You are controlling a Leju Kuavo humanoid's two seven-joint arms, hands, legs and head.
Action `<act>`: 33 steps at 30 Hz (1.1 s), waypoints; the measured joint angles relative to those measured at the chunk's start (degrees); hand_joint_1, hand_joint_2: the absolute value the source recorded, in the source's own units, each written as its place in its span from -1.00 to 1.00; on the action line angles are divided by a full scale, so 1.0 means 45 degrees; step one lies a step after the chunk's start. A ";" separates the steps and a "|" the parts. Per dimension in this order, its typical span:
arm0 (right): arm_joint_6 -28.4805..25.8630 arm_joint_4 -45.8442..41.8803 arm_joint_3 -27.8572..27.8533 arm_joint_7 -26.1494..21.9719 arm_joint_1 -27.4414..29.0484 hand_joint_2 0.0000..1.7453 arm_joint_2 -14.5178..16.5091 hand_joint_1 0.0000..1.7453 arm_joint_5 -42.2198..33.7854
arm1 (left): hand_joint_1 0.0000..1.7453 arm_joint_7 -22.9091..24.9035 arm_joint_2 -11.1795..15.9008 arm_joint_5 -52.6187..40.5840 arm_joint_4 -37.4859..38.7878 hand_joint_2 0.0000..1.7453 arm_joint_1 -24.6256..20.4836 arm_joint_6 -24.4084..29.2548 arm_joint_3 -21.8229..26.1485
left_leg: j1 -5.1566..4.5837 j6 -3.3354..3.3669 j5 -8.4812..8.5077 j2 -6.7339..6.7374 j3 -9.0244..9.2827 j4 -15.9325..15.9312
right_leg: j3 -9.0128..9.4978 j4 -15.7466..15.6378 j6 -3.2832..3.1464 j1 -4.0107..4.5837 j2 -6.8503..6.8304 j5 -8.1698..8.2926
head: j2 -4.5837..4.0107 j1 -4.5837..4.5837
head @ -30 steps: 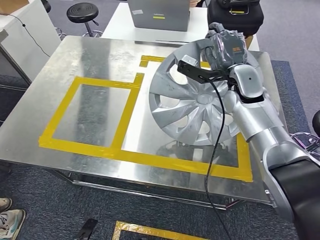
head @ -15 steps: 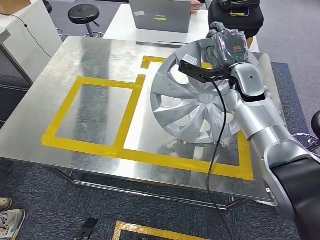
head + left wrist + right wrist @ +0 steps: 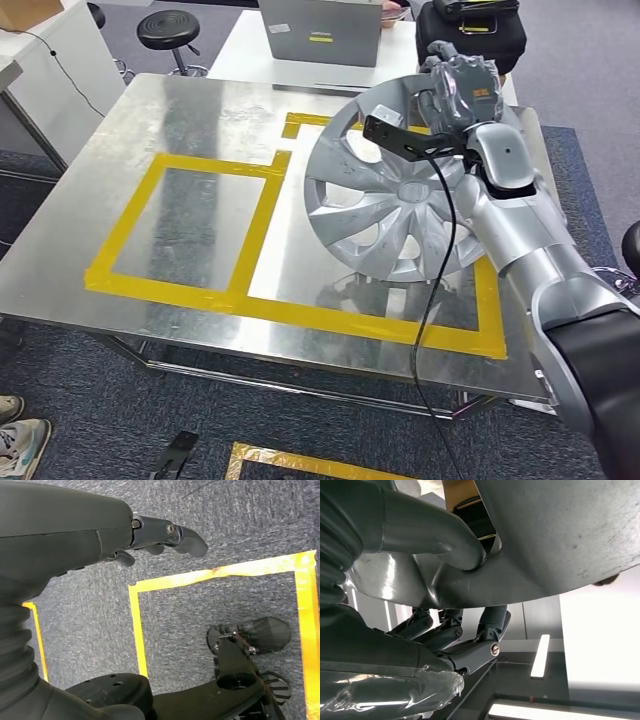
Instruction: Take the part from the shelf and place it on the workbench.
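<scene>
**Hubcap over the bench, right hand has it by the top rim**

Going left to right in the head view: smaller yellow tape box (image 3: 181, 225) sits centre-left on the bench (image 3: 98, 150); the hubcap (image 3: 377, 215) hangs tilted right of centre, over the bigger taped bay, low edge near or on the steel, can't tell which; right hand (image 3: 460, 90) sits upper right, clamped on its top rim, thumb (image 3: 433, 525) pressed on one face; I'd say laying it flat leftward has room; bench's right edge is close. Left hand (image 3: 166, 532) hangs over carpet, fingers loose, holding nothing.
</scene>
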 joint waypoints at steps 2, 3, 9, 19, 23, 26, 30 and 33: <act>-0.0045 0.0052 0.0000 -0.0036 -0.0006 1.00 0.0000 1.00 0.0006 | -1.00 -0.0047 0.0002 -0.0024 0.0000 1.00 -0.0002 -0.0075 -0.0002 | 0.0000 -0.0002 0.0002 0.0000 0.0000 0.0000 | 0.0001 0.0000 0.0000 0.0000 0.0000 0.0001 | 0.0000 0.0000; -0.0062 0.0069 0.0000 -0.0043 -0.0007 1.00 0.0000 1.00 0.0012 | -1.00 -0.0066 0.0004 -0.0034 0.0000 1.00 -0.0001 -0.0084 -0.0004 | 0.0000 -0.0002 0.0002 0.0000 0.0000 0.0000 | 0.0002 0.0000 0.0000 0.0000 0.0000 0.0001 | 0.0000 0.0000; -0.0115 0.0096 0.0003 -0.0046 -0.0005 1.00 0.0000 1.00 0.0043 | -1.00 -0.0129 0.0015 0.0004 0.0000 1.00 0.0002 0.0054 -0.0005 | 0.0000 0.0003 0.0006 0.0000 0.0000 0.0000 | 0.0003 0.0000 0.0003 0.0000 -0.0001 0.0004 | 0.0000 0.0001; -0.0119 0.0097 0.0005 -0.0046 -0.0006 1.00 0.0002 1.00 0.0068 | -1.00 0.0079 0.0019 -0.0004 0.0000 1.00 -0.0001 0.0181 -0.0005 | 0.0000 0.0003 0.0009 -0.0001 0.0000 0.0000 | 0.0005 0.0000 0.0005 0.0000 -0.0002 0.0007 | 0.0000 0.0002; -0.0119 0.0097 0.0005 -0.0044 -0.0005 1.00 0.0015 1.00 0.0134 | -1.00 0.0219 0.0019 -0.0008 0.0000 1.00 -0.0001 0.0210 -0.0005 | 0.0000 0.0003 0.0009 -0.0001 0.0000 0.0000 | 0.0006 0.0000 0.0005 0.0000 -0.0004 0.0007 | 0.0000 0.0000; -0.0119 0.0097 0.0005 -0.0041 -0.0006 1.00 0.0032 1.00 0.0147 | -1.00 0.0243 0.0019 -0.0008 0.0000 1.00 0.0000 0.0210 -0.0005 | 0.0000 0.0003 0.0009 -0.0001 0.0000 0.0000 | 0.0006 0.0000 0.0005 0.0000 -0.0004 0.0007 | 0.0000 0.0000; -0.0110 0.0097 0.0005 -0.0043 -0.0005 1.00 0.0050 1.00 0.0142 | -1.00 0.0253 0.0019 -0.0008 0.0000 1.00 0.0003 0.0210 -0.0005 | 0.0000 0.0003 0.0009 -0.0002 0.0000 0.0000 | 0.0007 0.0000 0.0005 0.0000 -0.0005 0.0007 | 0.0000 0.0001; -0.0038 0.0097 0.0005 -0.0063 -0.0007 1.00 0.0072 1.00 0.0108 | -1.00 0.0255 0.0019 -0.0021 0.0000 1.00 0.0006 0.0210 -0.0005 | -0.0001 0.0003 0.0009 -0.0002 0.0000 0.0000 | 0.0008 0.0000 0.0005 0.0000 -0.0005 0.0007 | 0.0000 0.0000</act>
